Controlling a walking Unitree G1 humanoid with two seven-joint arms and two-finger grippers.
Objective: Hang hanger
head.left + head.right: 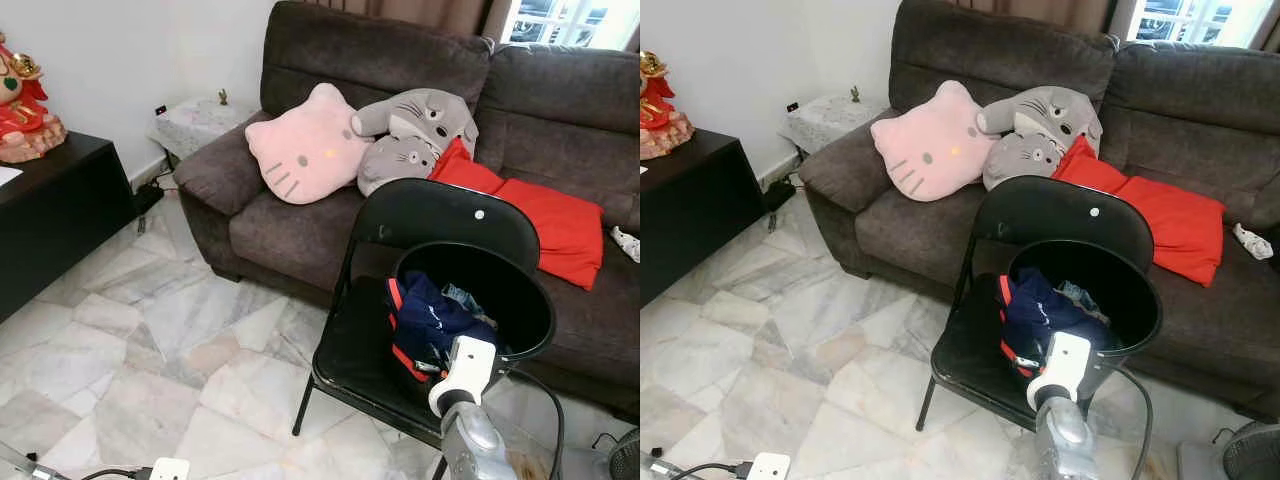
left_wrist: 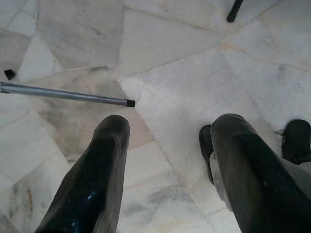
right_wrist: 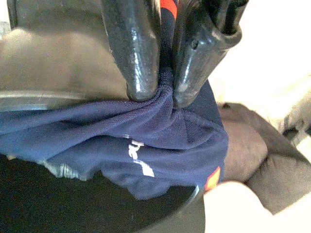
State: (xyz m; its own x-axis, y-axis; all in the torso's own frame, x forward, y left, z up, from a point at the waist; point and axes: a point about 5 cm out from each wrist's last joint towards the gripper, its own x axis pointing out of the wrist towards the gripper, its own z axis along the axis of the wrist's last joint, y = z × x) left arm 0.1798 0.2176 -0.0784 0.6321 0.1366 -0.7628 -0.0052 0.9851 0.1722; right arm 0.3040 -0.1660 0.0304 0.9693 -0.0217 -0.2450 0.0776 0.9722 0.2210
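The left tool (image 2: 165, 160) hangs low over the marble floor (image 2: 184, 82), its two fingers apart and nothing held between them; a thin metal rod (image 2: 65, 94) is seen lying on the floor just beyond it.

Near on the right, the right tool (image 3: 165, 92) is just outside the rim of a black bucket (image 1: 535, 300), and its fingers are pinched together on a fold of a navy shirt (image 3: 146, 145) with red trim. The bucket is tilted on the seat of a black folding chair (image 1: 400, 215), with more clothes heaped inside it. The step in hand is judged to be the drawing of a garment out of the bucket, an early step.

No hanger can be made out in any view, so its place cannot be told; it may be buried among the clothes or out of sight. For the next move, the shirt is to be lifted clear of the bucket rim without the bucket being tipped off the chair, and a hanger and a rail must then be found.

Farther off, a dark sofa (image 1: 300, 230) is seen with a pink cushion (image 1: 305, 150), two grey plush toys (image 1: 415, 135) and a red cloth (image 1: 545, 220) lying on it.
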